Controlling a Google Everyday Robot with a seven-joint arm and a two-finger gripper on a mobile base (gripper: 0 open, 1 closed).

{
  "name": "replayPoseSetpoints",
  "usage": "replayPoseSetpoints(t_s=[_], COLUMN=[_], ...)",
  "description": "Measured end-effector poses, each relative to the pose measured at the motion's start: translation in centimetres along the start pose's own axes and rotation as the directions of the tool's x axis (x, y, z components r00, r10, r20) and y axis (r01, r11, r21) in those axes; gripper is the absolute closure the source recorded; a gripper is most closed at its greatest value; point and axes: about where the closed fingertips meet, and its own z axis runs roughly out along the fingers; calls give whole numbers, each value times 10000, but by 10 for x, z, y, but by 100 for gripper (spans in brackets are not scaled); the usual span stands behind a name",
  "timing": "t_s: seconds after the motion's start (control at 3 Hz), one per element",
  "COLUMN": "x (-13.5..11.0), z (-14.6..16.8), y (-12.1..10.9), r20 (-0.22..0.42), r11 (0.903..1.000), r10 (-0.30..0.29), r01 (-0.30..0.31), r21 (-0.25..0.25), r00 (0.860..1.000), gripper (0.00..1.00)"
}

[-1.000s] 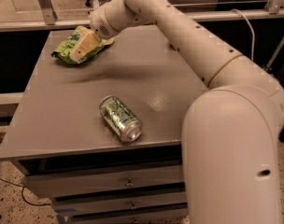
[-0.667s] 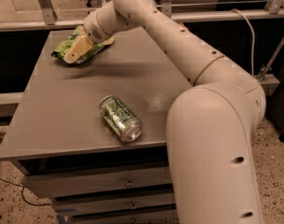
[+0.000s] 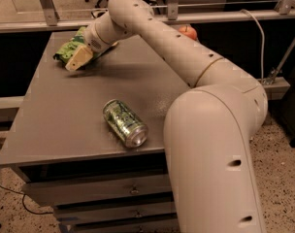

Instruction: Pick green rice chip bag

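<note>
The green rice chip bag (image 3: pixel 66 49), a crinkly bright-green pouch, lies at the far left corner of the grey table (image 3: pixel 60 115). My gripper (image 3: pixel 78 58) is at the end of the long white arm that reaches in from the right. It sits on top of the bag's right side and hides part of it. A shiny green-patterned soda can (image 3: pixel 124 123) lies on its side near the table's front edge, well away from the gripper.
A red apple (image 3: pixel 188 31) sits at the table's far edge behind the arm. A metal rail (image 3: pixel 220 15) runs behind the table. Drawers (image 3: pixel 104 193) are under the table top. The arm's large base link (image 3: pixel 215 159) fills the right foreground.
The gripper has shifted slightly left and toward the front over the bag. The arm's big near link has swung further into view. The bag and can have not moved.
</note>
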Motion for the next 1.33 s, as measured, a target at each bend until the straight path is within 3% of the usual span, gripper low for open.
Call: replayPoseSetpoints(t_s=[1.0,1.33], x=[1,1], z=[5,5], y=[3,3], r20=[-237,-235], r11=[9992,9992], r10=[-264,-264], r01=[271,271], r21=[309,310], r00=[9994,9994], gripper=[87,100])
